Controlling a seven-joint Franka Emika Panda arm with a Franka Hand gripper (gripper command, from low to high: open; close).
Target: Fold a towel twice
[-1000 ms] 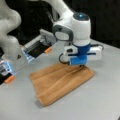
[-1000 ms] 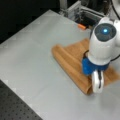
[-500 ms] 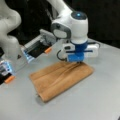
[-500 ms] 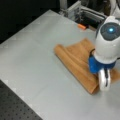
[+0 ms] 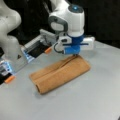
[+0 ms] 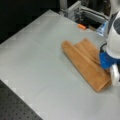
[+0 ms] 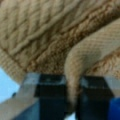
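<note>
1. Orange-brown terry-cloth towel (image 5: 60,73) lies on the grey metal tabletop (image 5: 82,100), folded into a long narrow strip with rounded fold edges; also seen in a front view (image 6: 85,62).
2. White-and-blue arm's tool (image 5: 73,54) sits low over the strip's end at a front view's right, touching the cloth.
3. Wrist view: tool (image 7: 72,96) clenched on a raised fold of towel (image 7: 50,32), cloth pinched between the two black pads (image 7: 52,96).
4. In a front view the tool is mostly hidden behind the arm's white-and-blue wrist (image 6: 110,58), at the strip's lower-right end.
5. Small orange piece (image 6: 81,26) lies near the tabletop's far edge, apart from the towel.
</note>
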